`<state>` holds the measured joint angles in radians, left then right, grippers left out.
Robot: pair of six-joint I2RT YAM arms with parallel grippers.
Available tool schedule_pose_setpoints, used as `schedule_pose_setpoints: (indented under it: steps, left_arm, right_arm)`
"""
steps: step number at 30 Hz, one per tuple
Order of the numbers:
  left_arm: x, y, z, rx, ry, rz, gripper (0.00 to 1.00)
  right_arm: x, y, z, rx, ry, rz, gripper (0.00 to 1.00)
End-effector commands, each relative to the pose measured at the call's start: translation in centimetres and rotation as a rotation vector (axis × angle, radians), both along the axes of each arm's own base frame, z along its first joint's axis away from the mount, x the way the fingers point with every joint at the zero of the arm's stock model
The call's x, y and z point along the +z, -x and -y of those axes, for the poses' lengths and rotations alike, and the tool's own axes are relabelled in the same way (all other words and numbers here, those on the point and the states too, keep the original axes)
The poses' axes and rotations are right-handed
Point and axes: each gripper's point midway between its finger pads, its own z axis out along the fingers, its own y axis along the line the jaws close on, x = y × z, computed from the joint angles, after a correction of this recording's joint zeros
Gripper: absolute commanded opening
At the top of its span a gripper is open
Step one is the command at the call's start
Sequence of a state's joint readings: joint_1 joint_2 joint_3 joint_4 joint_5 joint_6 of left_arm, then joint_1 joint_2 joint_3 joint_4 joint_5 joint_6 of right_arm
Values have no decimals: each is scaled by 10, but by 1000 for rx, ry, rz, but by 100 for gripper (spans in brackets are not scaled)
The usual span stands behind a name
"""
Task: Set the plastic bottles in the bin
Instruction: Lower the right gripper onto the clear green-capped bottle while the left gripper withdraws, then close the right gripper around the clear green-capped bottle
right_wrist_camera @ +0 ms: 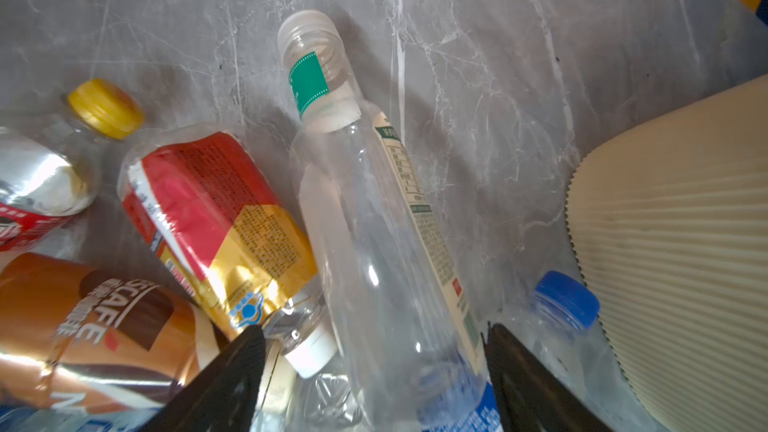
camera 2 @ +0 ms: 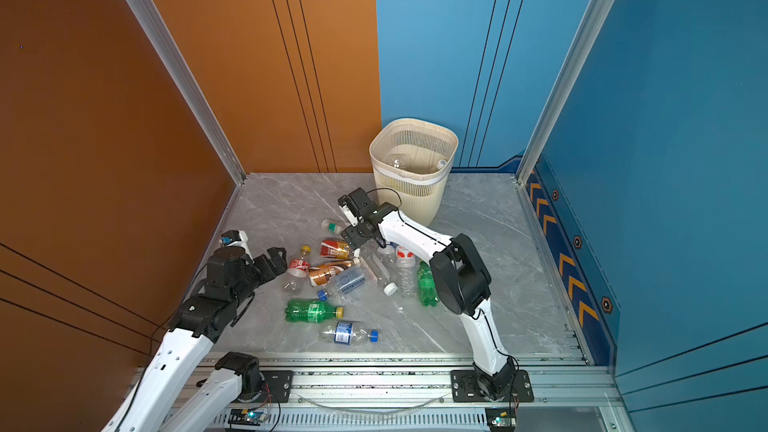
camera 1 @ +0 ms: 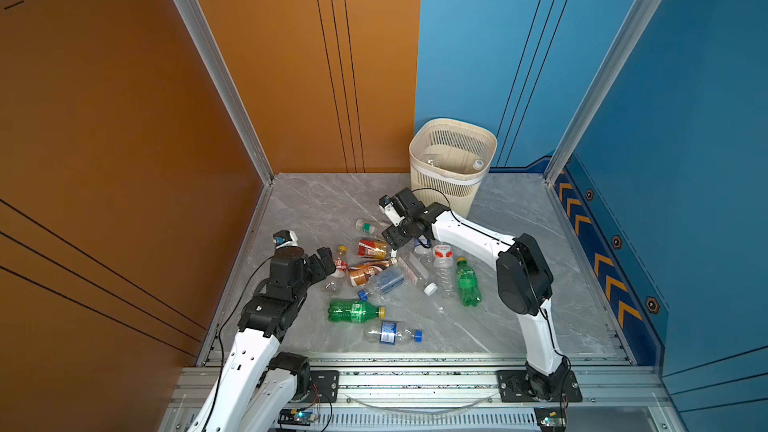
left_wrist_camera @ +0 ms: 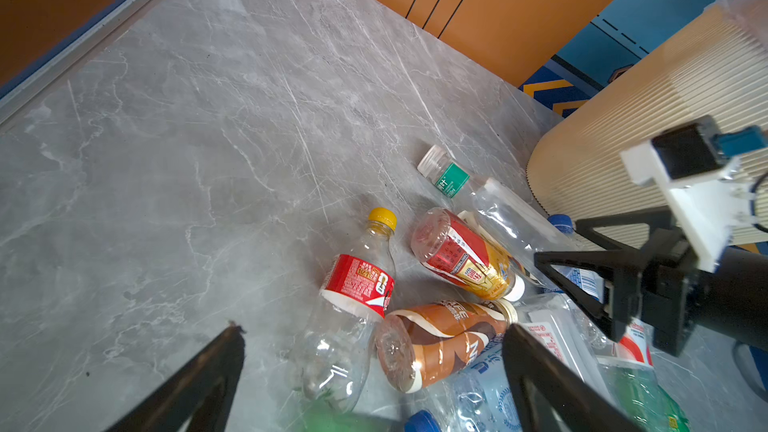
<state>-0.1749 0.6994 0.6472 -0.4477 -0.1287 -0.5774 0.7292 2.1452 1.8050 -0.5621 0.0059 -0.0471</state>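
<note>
Several plastic bottles lie in a heap on the grey floor. My right gripper [camera 1: 392, 238] [camera 2: 351, 236] [right_wrist_camera: 374, 328] is open over a clear bottle with a green neck label [camera 1: 366, 226] [right_wrist_camera: 374, 222]; one finger is near its label side, and the white-capped neck of a red-and-gold bottle [right_wrist_camera: 220, 209] sits by the other finger. My left gripper [camera 1: 326, 261] [left_wrist_camera: 374, 330] is open above a red-labelled, yellow-capped bottle [left_wrist_camera: 357, 288] and a brown bottle [left_wrist_camera: 444, 338], touching neither. The cream bin [camera 1: 453, 184] [camera 2: 411, 189] stands at the back, with a clear bottle [camera 1: 478, 164] inside.
Two green bottles [camera 1: 353, 311] [camera 1: 467, 282] and a blue-labelled bottle [camera 1: 390, 332] lie nearer the front rail [camera 1: 415, 380]. The orange wall [camera 1: 124, 160] bounds the left and the blue wall [camera 1: 685, 160] the right. Bare floor [camera 1: 540, 209] lies to the right of the bin.
</note>
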Motion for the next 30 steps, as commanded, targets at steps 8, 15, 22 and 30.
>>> schedule_pose_setpoints:
  steps: [8, 15, 22, 30]
  left_arm:
    - [-5, 7, -5, 5, 11, -30, 98]
    - [-9, 6, -6, 11, 20, -38, 98]
    - [-11, 6, -8, 18, 27, -40, 98]
    - [-14, 7, -8, 23, 42, -43, 98]
  right_arm:
    - [-21, -26, -1, 8, 73, 20, 80]
    - [-33, -35, -6, 36, 98, 24, 75]
    - [-33, -39, -10, 48, 89, 29, 59]
    - [16, -47, -17, 18, 7, 105, 50]
